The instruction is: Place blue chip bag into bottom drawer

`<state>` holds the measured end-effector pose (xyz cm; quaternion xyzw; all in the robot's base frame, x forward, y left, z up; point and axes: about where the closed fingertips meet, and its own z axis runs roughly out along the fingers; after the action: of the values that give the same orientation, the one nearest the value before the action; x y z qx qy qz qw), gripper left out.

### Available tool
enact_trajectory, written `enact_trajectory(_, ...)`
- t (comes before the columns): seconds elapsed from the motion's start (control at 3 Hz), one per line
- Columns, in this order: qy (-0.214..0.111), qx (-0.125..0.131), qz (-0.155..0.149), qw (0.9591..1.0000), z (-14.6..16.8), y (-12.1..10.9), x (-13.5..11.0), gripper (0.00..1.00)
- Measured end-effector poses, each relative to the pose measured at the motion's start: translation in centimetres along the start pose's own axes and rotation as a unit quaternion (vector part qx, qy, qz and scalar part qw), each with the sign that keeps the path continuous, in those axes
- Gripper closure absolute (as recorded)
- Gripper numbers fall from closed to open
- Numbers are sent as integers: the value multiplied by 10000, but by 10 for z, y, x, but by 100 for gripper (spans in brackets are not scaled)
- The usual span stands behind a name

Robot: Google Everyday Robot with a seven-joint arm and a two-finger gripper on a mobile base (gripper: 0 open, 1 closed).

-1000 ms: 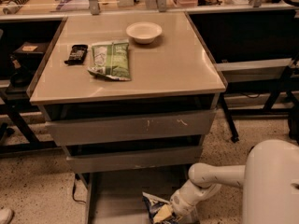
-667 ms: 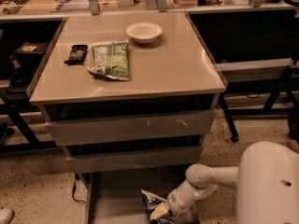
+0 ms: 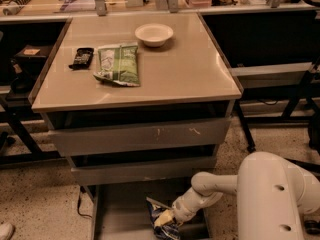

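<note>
The blue chip bag (image 3: pixel 161 222), crinkled dark blue foil with a pale end, hangs in the pulled-out bottom drawer (image 3: pixel 120 209), low over its grey floor near the front right. My gripper (image 3: pixel 167 218) reaches in from the right on the white arm and is at the bag's upper part, touching it. The bag's lower end is cut off by the frame edge.
Two upper drawers (image 3: pixel 140 136) with scuffed grey fronts sit above. On the beige tabletop (image 3: pixel 185 74) lie a green and white snack bag (image 3: pixel 118 64), a small dark packet (image 3: pixel 81 57) and a white bowl (image 3: pixel 154 34). My white arm body (image 3: pixel 275 199) fills the lower right.
My arm has moved lower and to the left, taking the bag a little way with it in the bottom drawer.
</note>
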<state>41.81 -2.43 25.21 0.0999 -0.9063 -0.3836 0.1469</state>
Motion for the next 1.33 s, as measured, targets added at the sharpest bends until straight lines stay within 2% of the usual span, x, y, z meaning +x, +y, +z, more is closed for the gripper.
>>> enact_trajectory(0.33, -359, -34, 203, 9991, 10, -3, -5, 100)
enact_trajectory(0.67, -795, -227, 338, 9960, 20, -5, -19, 100)
enact_trajectory(1.33, -1224, -530, 476, 9899, 31, -12, -43, 100)
